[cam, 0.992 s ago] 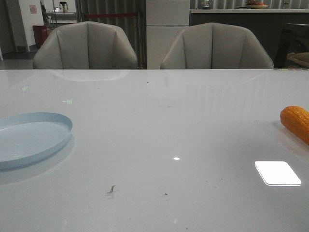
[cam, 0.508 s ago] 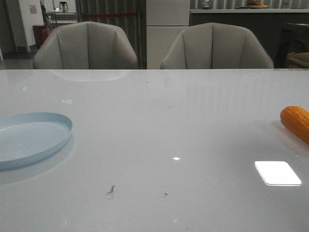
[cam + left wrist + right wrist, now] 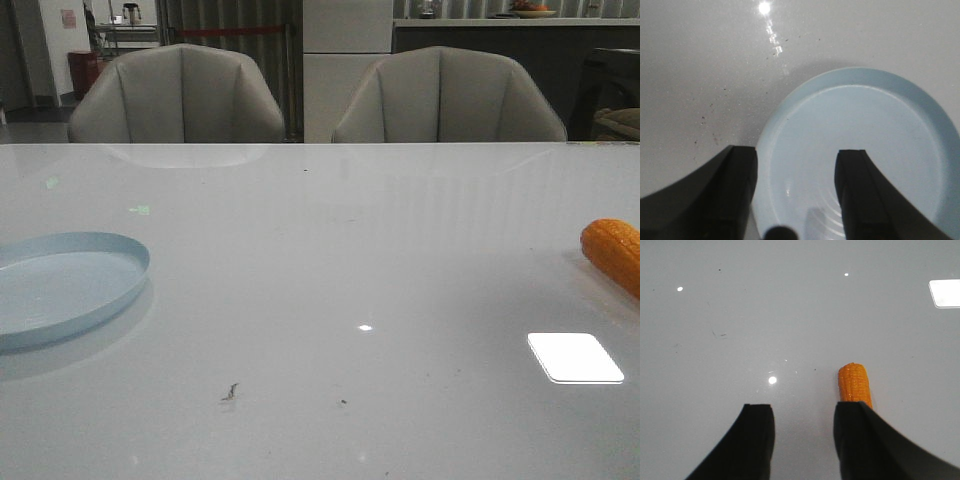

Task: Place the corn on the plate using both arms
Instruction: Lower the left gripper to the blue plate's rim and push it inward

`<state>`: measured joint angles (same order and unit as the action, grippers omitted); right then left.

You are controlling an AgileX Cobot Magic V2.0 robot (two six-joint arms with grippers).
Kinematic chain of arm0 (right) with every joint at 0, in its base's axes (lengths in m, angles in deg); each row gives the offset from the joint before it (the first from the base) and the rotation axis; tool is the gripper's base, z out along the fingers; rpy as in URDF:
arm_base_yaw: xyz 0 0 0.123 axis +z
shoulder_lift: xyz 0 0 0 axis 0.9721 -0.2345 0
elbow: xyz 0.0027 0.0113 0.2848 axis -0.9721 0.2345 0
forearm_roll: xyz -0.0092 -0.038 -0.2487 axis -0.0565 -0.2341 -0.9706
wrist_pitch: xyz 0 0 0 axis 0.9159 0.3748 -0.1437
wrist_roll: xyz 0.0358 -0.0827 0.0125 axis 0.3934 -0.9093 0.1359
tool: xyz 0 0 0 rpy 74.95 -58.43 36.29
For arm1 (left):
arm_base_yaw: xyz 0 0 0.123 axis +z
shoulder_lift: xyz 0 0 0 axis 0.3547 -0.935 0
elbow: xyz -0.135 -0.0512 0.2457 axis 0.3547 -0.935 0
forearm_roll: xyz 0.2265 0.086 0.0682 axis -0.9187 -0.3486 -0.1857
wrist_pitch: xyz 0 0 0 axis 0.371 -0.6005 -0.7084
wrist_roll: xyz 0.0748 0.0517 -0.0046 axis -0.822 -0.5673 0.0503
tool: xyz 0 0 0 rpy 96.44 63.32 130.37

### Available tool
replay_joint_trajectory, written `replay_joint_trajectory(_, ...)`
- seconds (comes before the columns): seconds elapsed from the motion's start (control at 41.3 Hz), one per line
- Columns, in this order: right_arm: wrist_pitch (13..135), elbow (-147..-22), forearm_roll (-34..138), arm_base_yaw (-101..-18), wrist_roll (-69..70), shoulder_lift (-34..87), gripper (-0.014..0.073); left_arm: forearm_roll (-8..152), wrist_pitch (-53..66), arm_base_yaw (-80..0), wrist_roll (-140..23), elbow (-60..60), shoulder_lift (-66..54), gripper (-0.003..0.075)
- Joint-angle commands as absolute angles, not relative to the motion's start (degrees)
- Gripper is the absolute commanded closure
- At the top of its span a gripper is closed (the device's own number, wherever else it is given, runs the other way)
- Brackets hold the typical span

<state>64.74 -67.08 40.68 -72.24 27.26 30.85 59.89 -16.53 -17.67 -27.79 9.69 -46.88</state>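
Observation:
The orange corn (image 3: 615, 253) lies on the white table at the far right edge of the front view, partly cut off. The pale blue plate (image 3: 60, 285) sits empty at the far left. Neither gripper shows in the front view. In the left wrist view my left gripper (image 3: 796, 160) is open and empty above the plate (image 3: 865, 130). In the right wrist view my right gripper (image 3: 802, 415) is open and empty; the corn (image 3: 854, 384) lies beyond one finger (image 3: 860, 440), partly hidden behind it, not between the jaws.
Two grey chairs (image 3: 180, 95) (image 3: 450, 95) stand behind the table's far edge. Bright light reflections (image 3: 575, 357) and small dark specks (image 3: 230, 392) mark the glossy tabletop (image 3: 340, 240).

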Motion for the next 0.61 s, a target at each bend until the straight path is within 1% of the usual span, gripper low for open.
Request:
replay_joint_trajectory(0.0,68.5,-69.0,40.9,-72.1,27.4,31.1,0.0186,57.6,-14.8,-17.6,-27.2,13.2,-48.0,0.0299)
replay_joint_trajectory(0.218,67.0,-69.0,40.9,-72.1,27.4,31.1,0.0186,55.7,-15.2,-17.6,-27.2,14.7,-53.1,0.0299)
replay_joint_trajectory(0.508,66.5,-69.0,40.9,-72.1,27.4,31.1,0.0186,55.7,-16.4,-17.6,-27.2,14.7,-56.7,0.03)
replay_joint_trajectory(0.581,66.5,-69.0,40.9,-72.1,27.4,31.1,0.0186,55.7,-17.0,-17.6,-27.2,14.7,-56.8,0.0316)
